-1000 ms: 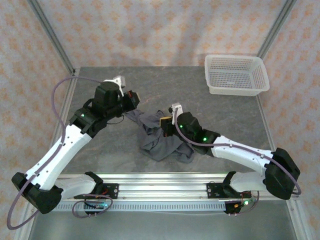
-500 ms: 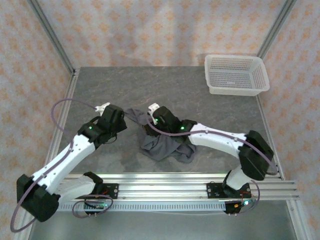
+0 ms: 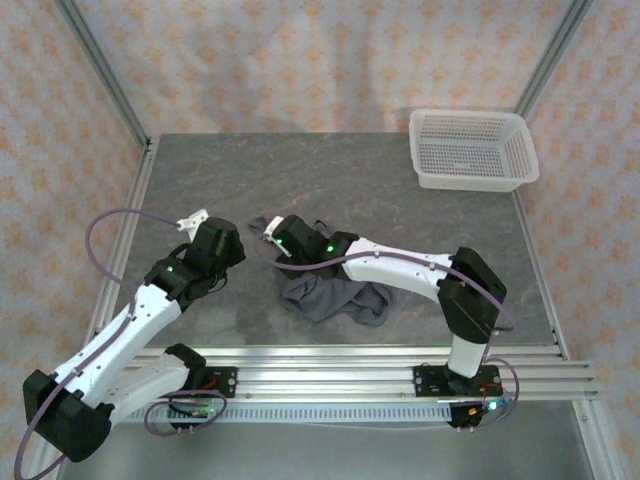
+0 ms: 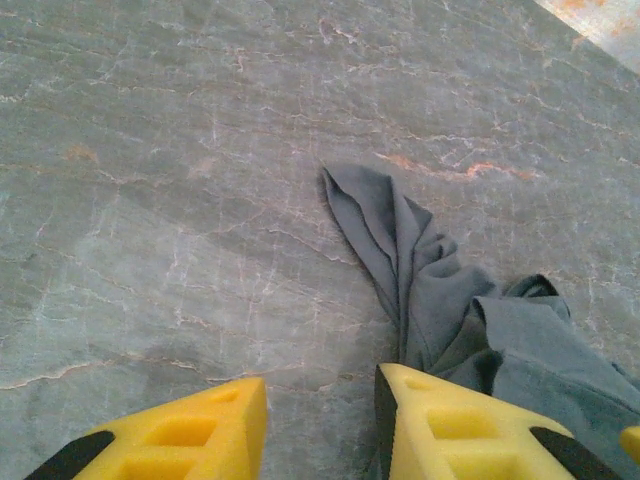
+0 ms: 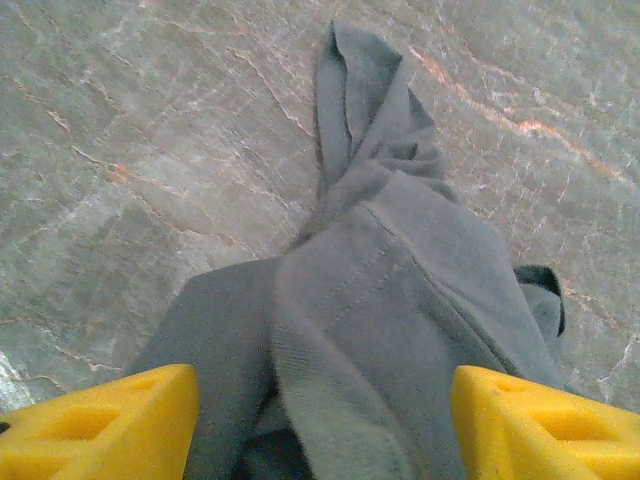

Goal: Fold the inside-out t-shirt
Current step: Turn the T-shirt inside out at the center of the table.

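Note:
The inside-out t-shirt (image 3: pixel 330 292) lies crumpled in a dark slate-grey heap on the grey table, one narrow tail (image 4: pixel 375 225) reaching toward the far left. My left gripper (image 3: pixel 233 252) hangs low just left of the heap. In the left wrist view its yellow fingers (image 4: pixel 470 430) stand apart over bare table, the cloth beside the right finger, and the left gripper (image 4: pixel 320 405) is open with nothing in it. My right gripper (image 3: pixel 282 244) hovers over the heap's far-left part. It (image 5: pixel 322 390) is wide open, with a stitched fold of the shirt (image 5: pixel 400 270) lying below, between its fingers.
A white mesh basket (image 3: pixel 472 150) stands at the table's far right corner. Metal frame posts (image 3: pixel 105 75) rise at the back corners. An aluminium rail (image 3: pixel 320 375) runs along the near edge by the arm bases.
Both grippers have opened. The left arm drew back toward the near left and lower. The right arm swung left across the heap.

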Tool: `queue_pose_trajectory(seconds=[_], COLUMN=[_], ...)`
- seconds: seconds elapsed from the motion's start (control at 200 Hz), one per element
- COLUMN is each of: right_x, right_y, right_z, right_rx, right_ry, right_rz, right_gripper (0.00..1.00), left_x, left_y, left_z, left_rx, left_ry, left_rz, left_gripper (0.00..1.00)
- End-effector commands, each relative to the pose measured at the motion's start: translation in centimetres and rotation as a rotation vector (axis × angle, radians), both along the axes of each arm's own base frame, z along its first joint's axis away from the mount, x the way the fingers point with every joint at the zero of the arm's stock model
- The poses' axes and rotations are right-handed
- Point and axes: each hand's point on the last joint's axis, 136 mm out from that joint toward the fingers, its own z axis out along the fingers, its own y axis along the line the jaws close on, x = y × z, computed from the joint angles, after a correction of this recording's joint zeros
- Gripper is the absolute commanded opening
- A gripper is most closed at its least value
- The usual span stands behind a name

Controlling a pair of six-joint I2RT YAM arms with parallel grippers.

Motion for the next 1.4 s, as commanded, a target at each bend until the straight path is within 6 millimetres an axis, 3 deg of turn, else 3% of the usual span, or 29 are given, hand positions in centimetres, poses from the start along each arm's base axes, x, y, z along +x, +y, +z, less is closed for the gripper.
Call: queue_pose_trajectory(seconds=[0.0, 0.085, 0.145, 0.27, 0.34, 0.49, 0.716, 0.866, 0.976, 1.046, 1.111, 1.316, 1.391], right_x=[1.6, 3.5, 4.5, 5.0, 4.6, 2.6, 1.6, 1.3, 0.5, -0.5, -1.2, -1.1, -0.9], right_y=[-0.4, -1.1, -1.5, -1.5, -1.3, -1.0, -3.3, -4.6, -4.4, -3.9, -3.5, -4.4, -5.0], right_z=[0.1, -0.1, -0.3, 0.3, 1.7, 5.9, 11.0, 13.5, 13.8, 14.2, 14.8, 17.0, 17.4], right_rx=[-0.115, -0.185, -0.237, -0.241, -0.174, 0.061, 0.546, 0.747, 0.758, 0.778, 0.81, 0.855, 0.86], right_ry=[-0.112, -0.197, -0.235, -0.241, -0.227, -0.137, 0.164, 0.26, 0.294, 0.329, 0.349, 0.297, 0.273], right_rz=[-0.026, -0.082, -0.116, -0.138, -0.145, -0.125, -0.138, -0.106, -0.068, -0.014, 0.023, 0.005, -0.019], right_gripper=[0.68, 0.64, 0.54, 0.15, 0.0, 0.0, 0.0, 0.0, 0.0, 0.0, 0.0, 0.0, 0.0], left_x=[0.5, 0.4, 0.3, 0.0, -0.1, 0.6, 2.0, 2.7, 2.8, 3.6, 4.9, 6.5, 6.6], left_y=[0.4, 0.6, 0.8, 1.2, 1.3, -0.8, -10.3, -11.4, -13.8, -13.6, -12.2, -11.3, -10.7], left_z=[0.4, 0.6, 0.7, 0.7, 0.6, 0.2, 3.0, 4.0, 5.8, 5.9, 4.6, -0.1, -1.7], left_rx=[0.001, 0.003, 0.006, 0.016, 0.019, -0.008, -0.212, -0.192, -0.243, -0.213, -0.13, -0.057, -0.052], left_ry=[-0.03, -0.039, -0.043, -0.047, -0.05, -0.05, -0.104, -0.152, -0.222, -0.222, -0.181, -0.024, 0.005], left_rz=[0.025, 0.032, 0.035, 0.044, 0.047, -0.074, -0.552, -0.632, -0.757, -0.741, -0.658, -0.588, -0.541], left_gripper=[0.34, 0.34, 0.34, 0.34, 0.34, 0.34, 0.35, 0.42, 0.57, 0.63, 0.66, 0.67, 0.61])
